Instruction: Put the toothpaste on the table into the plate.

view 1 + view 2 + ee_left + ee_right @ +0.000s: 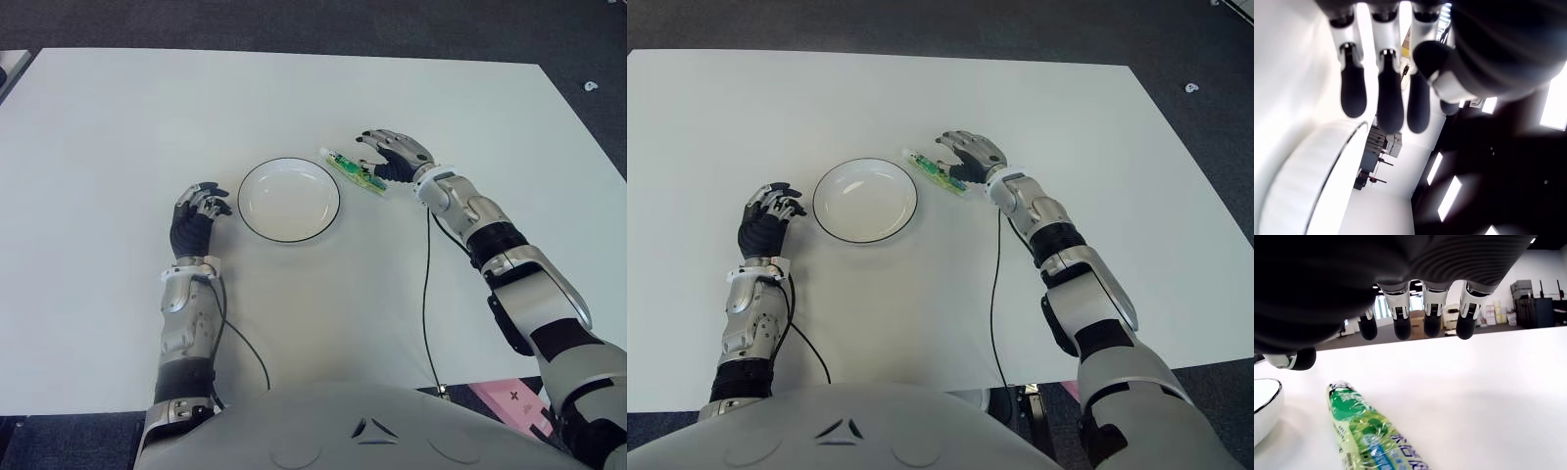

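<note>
A green toothpaste tube (355, 171) lies flat on the white table (118, 127), just right of the white plate (289, 200) with a dark rim. My right hand (392, 152) hovers over the tube's right end, fingers spread and holding nothing. In the right wrist view the toothpaste tube (1371, 431) lies on the table under the fingertips (1432, 328), with a gap between them, and the plate rim (1266, 401) shows beside it. My left hand (199, 211) shows left of the plate, fingers curled with nothing in them.
A black cable (425, 294) runs from my right wrist down across the table to its near edge. Another cable (240, 343) loops by my left forearm. Dark floor (588, 59) surrounds the table.
</note>
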Tool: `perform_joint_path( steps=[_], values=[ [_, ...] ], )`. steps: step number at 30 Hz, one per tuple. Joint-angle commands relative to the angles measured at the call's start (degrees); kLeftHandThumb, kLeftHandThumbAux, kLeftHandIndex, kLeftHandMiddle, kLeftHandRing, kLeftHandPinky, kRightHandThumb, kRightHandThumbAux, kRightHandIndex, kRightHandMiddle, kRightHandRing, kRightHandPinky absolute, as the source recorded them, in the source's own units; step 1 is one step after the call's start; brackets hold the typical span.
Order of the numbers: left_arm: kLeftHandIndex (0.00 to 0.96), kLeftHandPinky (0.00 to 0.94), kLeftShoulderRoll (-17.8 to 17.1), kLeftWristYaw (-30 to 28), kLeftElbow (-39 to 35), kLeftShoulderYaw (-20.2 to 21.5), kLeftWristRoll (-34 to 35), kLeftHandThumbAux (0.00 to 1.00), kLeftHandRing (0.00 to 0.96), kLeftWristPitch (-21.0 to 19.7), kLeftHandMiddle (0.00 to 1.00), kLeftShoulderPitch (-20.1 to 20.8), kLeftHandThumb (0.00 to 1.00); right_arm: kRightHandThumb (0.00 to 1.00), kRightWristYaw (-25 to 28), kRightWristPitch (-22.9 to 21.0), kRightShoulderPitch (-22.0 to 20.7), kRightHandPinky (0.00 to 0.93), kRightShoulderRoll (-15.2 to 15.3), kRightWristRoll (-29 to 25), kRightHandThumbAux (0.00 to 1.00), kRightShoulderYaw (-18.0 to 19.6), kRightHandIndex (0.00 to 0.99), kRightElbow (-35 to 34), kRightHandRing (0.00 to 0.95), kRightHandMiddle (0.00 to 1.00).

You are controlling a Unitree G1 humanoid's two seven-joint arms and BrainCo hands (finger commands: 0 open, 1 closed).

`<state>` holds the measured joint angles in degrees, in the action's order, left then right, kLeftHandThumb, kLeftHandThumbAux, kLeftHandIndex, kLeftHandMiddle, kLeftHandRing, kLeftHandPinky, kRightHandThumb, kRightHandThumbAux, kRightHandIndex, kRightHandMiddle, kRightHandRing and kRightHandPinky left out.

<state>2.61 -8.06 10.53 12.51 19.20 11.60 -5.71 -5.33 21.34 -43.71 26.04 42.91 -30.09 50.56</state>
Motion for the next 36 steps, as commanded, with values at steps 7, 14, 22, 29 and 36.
perform_joint_path(
  steps=[7, 14, 22, 29, 36],
  values=[
    [0.407, 0.549, 1.30, 2.26, 2.99, 0.03, -0.53, 0.678, 0.591, -5.00, 0.491, -3.90, 0.836, 0.606, -0.39, -0.71, -1.83, 0.000, -4.50, 1.37, 0.159, -2.53, 0.000, 7.61, 0.000, 0.000],
    [0.407, 0.550, 1.22, 2.65, 2.51, -0.21, -0.89, 0.678, 0.589, -5.03, 0.491, -4.30, 0.837, 0.615, -1.11, -2.63, -2.99, 0.000, -8.22, 1.38, 0.157, -3.69, 0.000, 15.06, 0.000, 0.000],
    [0.410, 0.550, 1.16, 1.60, 2.33, -0.43, -0.90, 0.677, 0.590, -3.44, 0.489, -5.00, 0.837, 0.619, -0.94, -6.54, -2.63, 0.000, -12.29, 1.63, 0.150, -5.13, 0.000, 19.92, 0.000, 0.000],
    [0.409, 0.555, 1.34, 2.23, 2.57, -0.25, -0.88, 0.678, 0.591, -3.40, 0.490, -5.11, 0.837, 0.610, 0.59, -9.41, -2.52, 0.000, -14.37, 1.15, 0.147, -5.63, 0.000, 22.20, 0.000, 0.000],
    [0.408, 0.547, 1.30, 2.28, 2.33, -0.24, -1.02, 0.678, 0.585, -3.18, 0.489, -5.51, 0.837, 0.597, 1.09, -11.97, -2.00, 0.000, -15.83, 0.06, 0.145, -5.29, 0.000, 23.32, 0.000, 0.000]
  ],
)
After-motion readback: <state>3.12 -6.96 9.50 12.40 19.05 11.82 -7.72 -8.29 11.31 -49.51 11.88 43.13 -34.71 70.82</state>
